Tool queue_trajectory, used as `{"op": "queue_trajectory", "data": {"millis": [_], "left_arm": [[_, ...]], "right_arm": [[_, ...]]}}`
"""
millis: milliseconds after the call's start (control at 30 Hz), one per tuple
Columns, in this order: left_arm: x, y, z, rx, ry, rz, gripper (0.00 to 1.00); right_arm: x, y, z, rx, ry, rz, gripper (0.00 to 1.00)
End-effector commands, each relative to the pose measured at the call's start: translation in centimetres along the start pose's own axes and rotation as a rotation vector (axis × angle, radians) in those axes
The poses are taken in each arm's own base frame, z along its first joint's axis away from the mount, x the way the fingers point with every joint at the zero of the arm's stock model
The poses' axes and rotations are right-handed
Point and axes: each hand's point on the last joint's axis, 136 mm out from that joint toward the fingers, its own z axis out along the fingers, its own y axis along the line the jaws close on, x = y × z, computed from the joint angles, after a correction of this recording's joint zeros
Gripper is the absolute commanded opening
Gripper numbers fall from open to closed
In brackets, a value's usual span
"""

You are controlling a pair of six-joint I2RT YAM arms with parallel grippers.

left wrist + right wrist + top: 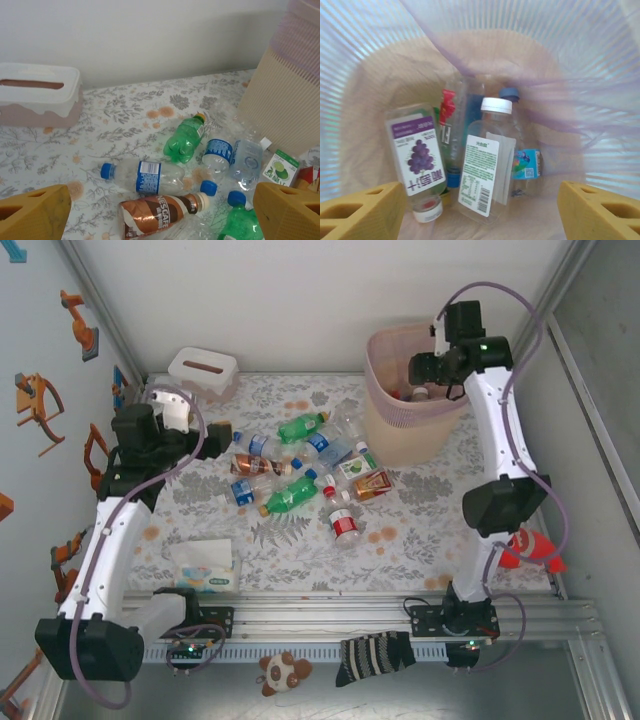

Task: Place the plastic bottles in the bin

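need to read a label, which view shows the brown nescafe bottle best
The left wrist view: the brown Nescafe bottle lies close to the camera, label readable. The top external view shows the bottle small, lettering too tiny to read. The right wrist view looks down into the bin.

The left arm rose from its base and bent at the wrist. This left the left pincer pointing toward the other arm's side, tilted down and high over the surface, with its yellow fingers spread wide and nothing between them. The right arm stretched farther out, the right pincer turned downward, its fingers likewise apart and gripping nothing.
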Motion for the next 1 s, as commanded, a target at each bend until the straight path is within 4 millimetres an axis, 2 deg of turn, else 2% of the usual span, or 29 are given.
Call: {"op": "queue_trajectory", "data": {"millis": [0,133,300,400,567,700,833,967], "left_arm": [[0.3,-0.5,0.1,0.023,0.055,-0.079,0.91],[2.4,0.5,1.4,-0.022,0.170,-0.187,0.85],[6.0,1.8,2.9,-0.118,0.348,-0.304,0.83],[8.1,2.1,3.7,-0.151,0.446,-0.337,0.82],[12.0,0.9,5.1,-0.103,0.608,-0.341,0.80],[15.1,-1.6,6.0,0.077,0.775,-0.233,0.78],[17.8,-1.9,6.7,0.134,0.900,-0.047,0.74],[19.7,-2.3,7.1,0.187,0.956,0.134,0.76]], "right_arm": [[-1.3,1.7,-3.2,-0.085,-0.090,0.038,0.78],[-1.5,2.6,-5.6,-0.147,-0.149,0.063,0.77],[-0.7,3.2,-8.1,-0.193,-0.207,0.093,0.77],[0.3,3.2,-8.8,-0.203,-0.216,0.101,0.77],[2.4,3.7,-9.0,-0.235,-0.198,0.108,0.76],[4.1,3.8,-8.4,-0.245,-0.169,0.111,0.76],[5.4,4.1,-7.4,-0.256,-0.130,0.112,0.75],[6.2,4.2,-6.7,-0.262,-0.103,0.110,0.75]]}}
